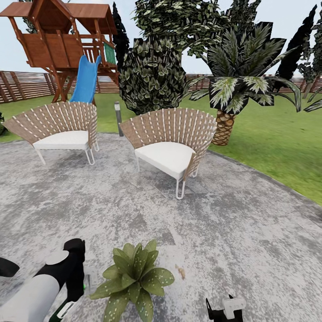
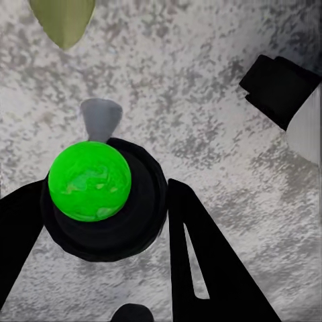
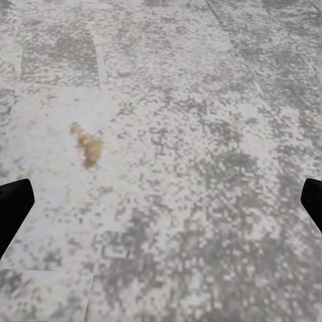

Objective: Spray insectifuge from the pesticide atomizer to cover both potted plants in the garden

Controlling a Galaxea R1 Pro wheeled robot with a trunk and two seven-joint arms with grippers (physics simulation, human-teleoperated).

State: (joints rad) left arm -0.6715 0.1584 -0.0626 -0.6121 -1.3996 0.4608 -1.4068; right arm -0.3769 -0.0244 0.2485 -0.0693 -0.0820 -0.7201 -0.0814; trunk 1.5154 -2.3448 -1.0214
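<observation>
From the head camera, the left end effector hangs low over the grey patio, just beside a potted plant whose green rosette spreads to its right; a sliver of green at the fingers is the atomizer it grips. The right end effector sits at the frame's lower edge, well to the far side of the plant from the left one, and its opening cannot be judged here. Beyond the plant stand two wicker chairs with white cushions, then a palm, a dark shrub, lawn, a wooden play tower with a blue slide, and a slatted fence. In the left wrist camera, the left end effector is clamped on the atomizer, its bright green cap and dark collar sitting between the black fingers, nozzle aimed at the paving; a leaf tip of the plant lies just ahead of it. In the right wrist camera, the right end effector is spread wide, one fingertip at each side, holding nothing, with speckled paving and a brown stain ahead.
</observation>
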